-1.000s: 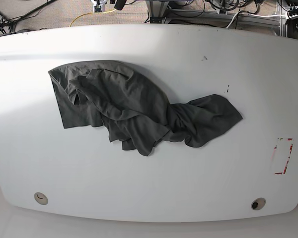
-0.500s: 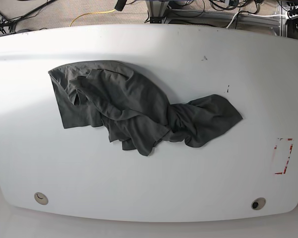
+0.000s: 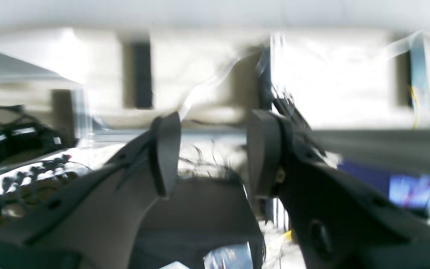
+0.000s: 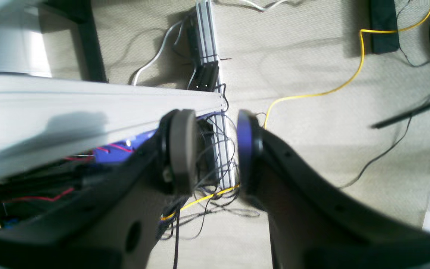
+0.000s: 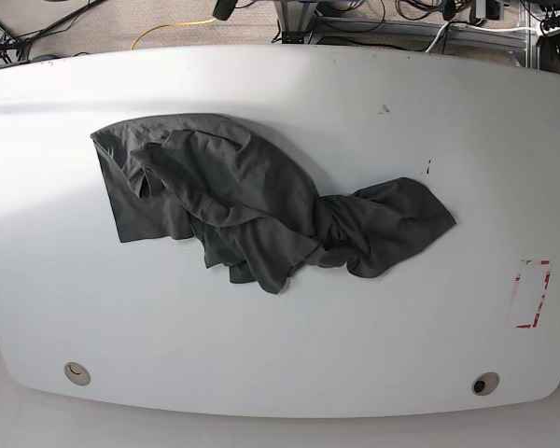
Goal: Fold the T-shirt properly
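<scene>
T-shirt [image 5: 261, 210] lies crumpled on white table [image 5: 355, 317]; left gripper [image 3: 209, 153] and right gripper [image 4: 212, 147] both parted, empty, above cabled carpet floor [image 4: 312, 67].

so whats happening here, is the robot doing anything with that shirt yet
Not yet. The T-shirt lies crumpled in a heap on the white table, unfolded, with nothing touching it. Only the tip of one gripper shows in the base view. The left gripper is open and empty, its view blurred and facing the room. The right gripper is also open and empty, hanging beside the table edge above the carpet and a yellow cable.
</scene>
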`<state>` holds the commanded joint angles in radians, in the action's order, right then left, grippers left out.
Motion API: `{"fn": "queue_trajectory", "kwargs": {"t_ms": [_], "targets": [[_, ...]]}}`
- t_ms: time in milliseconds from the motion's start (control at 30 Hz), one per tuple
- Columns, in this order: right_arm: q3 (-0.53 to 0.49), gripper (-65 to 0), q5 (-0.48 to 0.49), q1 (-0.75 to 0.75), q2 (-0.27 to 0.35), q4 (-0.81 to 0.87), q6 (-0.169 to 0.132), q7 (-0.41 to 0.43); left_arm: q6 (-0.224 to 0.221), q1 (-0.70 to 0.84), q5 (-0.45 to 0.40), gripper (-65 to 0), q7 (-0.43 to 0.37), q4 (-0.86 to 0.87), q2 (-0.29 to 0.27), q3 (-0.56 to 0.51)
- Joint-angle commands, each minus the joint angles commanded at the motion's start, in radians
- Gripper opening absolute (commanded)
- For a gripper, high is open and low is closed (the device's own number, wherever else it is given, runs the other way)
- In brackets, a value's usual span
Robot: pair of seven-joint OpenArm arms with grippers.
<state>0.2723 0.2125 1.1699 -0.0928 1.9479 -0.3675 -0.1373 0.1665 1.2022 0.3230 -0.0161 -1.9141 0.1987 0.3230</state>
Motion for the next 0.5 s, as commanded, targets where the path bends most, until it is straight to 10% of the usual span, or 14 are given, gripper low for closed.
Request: {"fn": "queue_trajectory", "kwargs": {"t_ms": [500], "targets": [[-0.008,-47.7,-0.002,-0.327,0.077,0.086,-0.091,-0.005,0.000,-0.069,0.015,-38.9,-0.002,-0.072,-0.060,0.044]]}}
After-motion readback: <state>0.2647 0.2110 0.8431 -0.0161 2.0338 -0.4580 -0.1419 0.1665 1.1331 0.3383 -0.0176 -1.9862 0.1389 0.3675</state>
